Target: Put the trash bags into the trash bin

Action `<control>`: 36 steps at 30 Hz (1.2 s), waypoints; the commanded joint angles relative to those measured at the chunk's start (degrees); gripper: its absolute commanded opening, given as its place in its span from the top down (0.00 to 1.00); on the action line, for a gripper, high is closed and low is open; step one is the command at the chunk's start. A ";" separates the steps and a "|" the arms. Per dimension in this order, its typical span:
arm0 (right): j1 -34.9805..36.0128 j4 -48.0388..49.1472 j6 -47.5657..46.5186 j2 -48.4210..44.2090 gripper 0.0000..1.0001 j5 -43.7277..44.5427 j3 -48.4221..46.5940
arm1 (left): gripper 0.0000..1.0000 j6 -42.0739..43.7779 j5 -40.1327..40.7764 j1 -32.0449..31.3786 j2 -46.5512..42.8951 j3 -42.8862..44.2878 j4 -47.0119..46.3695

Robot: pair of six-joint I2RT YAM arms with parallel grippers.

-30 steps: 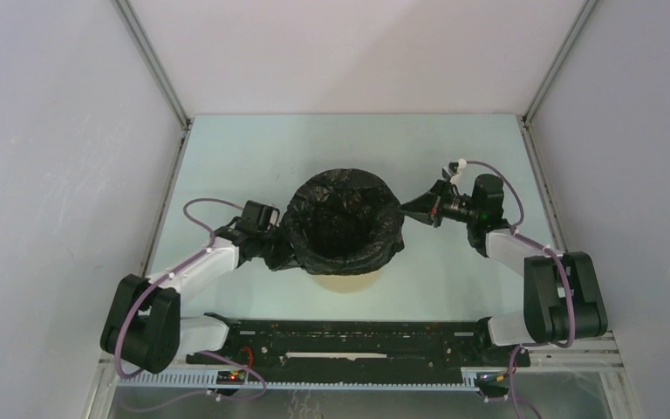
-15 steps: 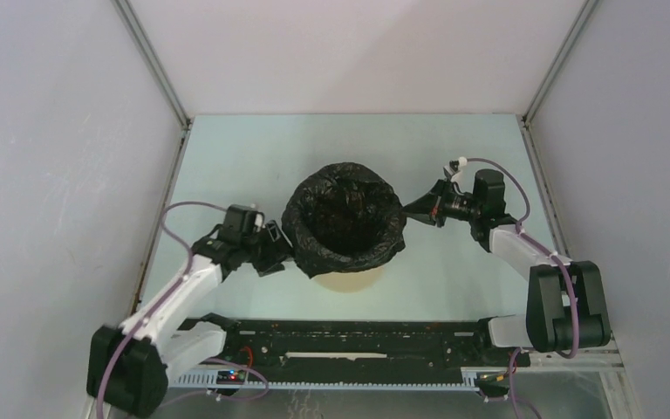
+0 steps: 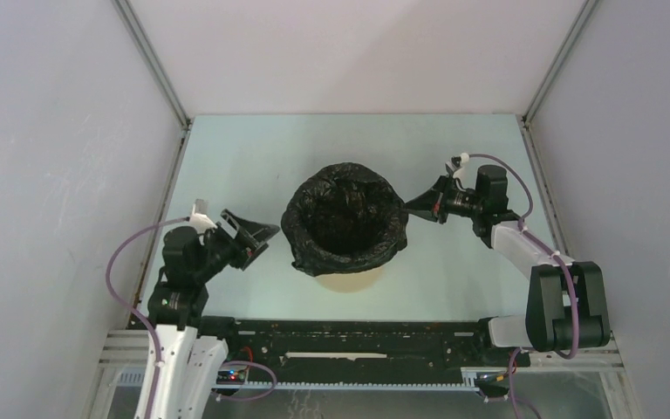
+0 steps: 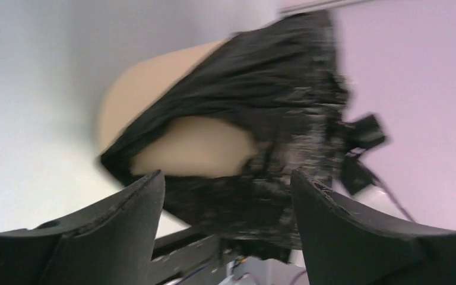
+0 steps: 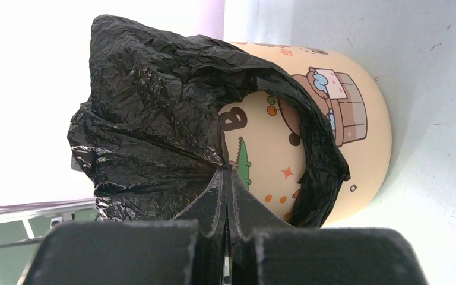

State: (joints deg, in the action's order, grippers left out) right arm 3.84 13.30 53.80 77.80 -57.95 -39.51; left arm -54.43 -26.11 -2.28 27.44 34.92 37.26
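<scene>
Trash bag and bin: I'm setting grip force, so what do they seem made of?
The trash bag looks like thin glossy black plastic film, judging by its fine crinkles and sheen. The bin has a smooth beige wall with printed cartoons, probably plastic or coated card.

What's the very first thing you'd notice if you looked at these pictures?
The crinkly black trash bag jumps out, spread over the rim of the beige cartoon-printed trash bin in the middle of the table. The right gripper is pinching the bag's edge, while the left gripper hangs open on the other side, apart from the bag.
</scene>
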 commanded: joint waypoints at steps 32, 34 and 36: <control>2.38 -1.27 -1.87 0.95 1.00 0.79 -3.21 | 0.75 -15.54 -13.06 -2.99 5.91 -10.21 -28.74; 2.48 -1.24 -1.90 0.80 1.00 1.22 -3.21 | 0.92 -15.43 -12.98 -2.99 5.97 -10.52 -29.09; 2.49 -1.46 -1.96 0.77 1.00 1.43 -3.21 | 1.00 -14.03 -12.97 -2.99 6.95 -10.11 -27.65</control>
State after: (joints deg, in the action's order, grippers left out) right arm 5.93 11.07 52.77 78.50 -57.34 -40.71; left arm -71.66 -38.68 -4.93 32.88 26.81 5.41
